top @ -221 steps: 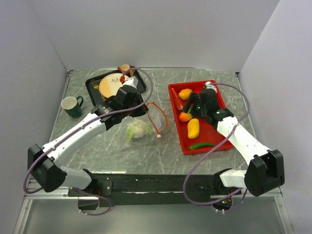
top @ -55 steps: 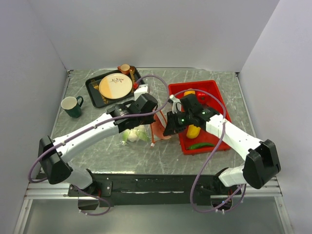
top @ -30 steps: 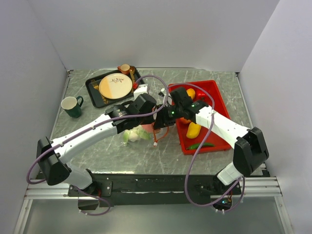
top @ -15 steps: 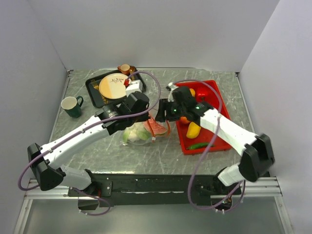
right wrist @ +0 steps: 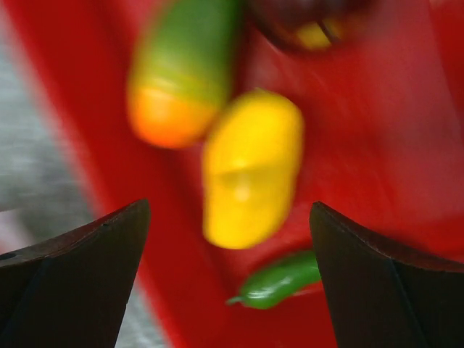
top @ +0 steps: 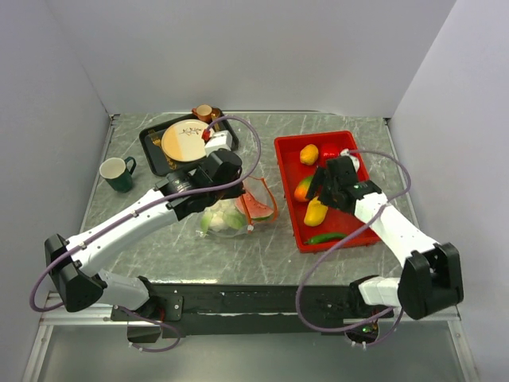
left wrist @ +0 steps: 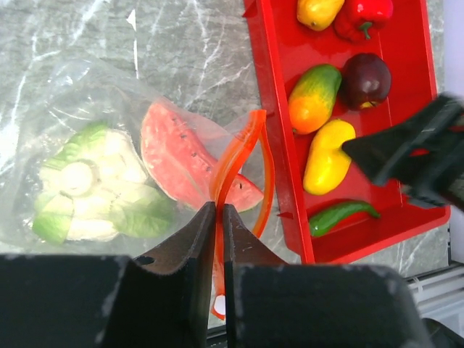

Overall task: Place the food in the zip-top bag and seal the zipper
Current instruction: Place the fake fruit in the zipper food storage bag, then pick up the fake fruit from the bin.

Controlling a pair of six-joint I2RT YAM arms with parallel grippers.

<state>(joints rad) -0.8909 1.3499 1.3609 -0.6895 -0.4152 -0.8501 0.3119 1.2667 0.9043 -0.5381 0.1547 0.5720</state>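
The clear zip-top bag (top: 227, 219) (left wrist: 87, 138) lies on the table with a cauliflower (left wrist: 94, 192) and a watermelon slice (left wrist: 177, 156) inside. My left gripper (left wrist: 219, 206) (top: 235, 189) is shut on the orange-red zipper (left wrist: 239, 152), holding the mouth up. Over the red tray (top: 286, 199) (left wrist: 279, 145), my right gripper (right wrist: 229, 205) (top: 322, 187) hangs open and empty above the yellow mango (right wrist: 250, 170) (left wrist: 328, 156). The red-green mango (left wrist: 313, 98), green chili (left wrist: 342, 216) (right wrist: 279, 279), dark purple fruit (left wrist: 365, 81), red pepper (left wrist: 360, 16) and an orange-yellow fruit (top: 308, 153) also lie in the tray.
A black tray with a beige plate (top: 189, 140) and a small cup (top: 203, 112) sits at the back left. A green mug (top: 118, 173) stands near the left wall. The white walls close in on three sides.
My right gripper has pulled back from the bag's mouth to above the red tray and opened wide. The watermelon slice now lies in the bag. The left gripper keeps its hold.
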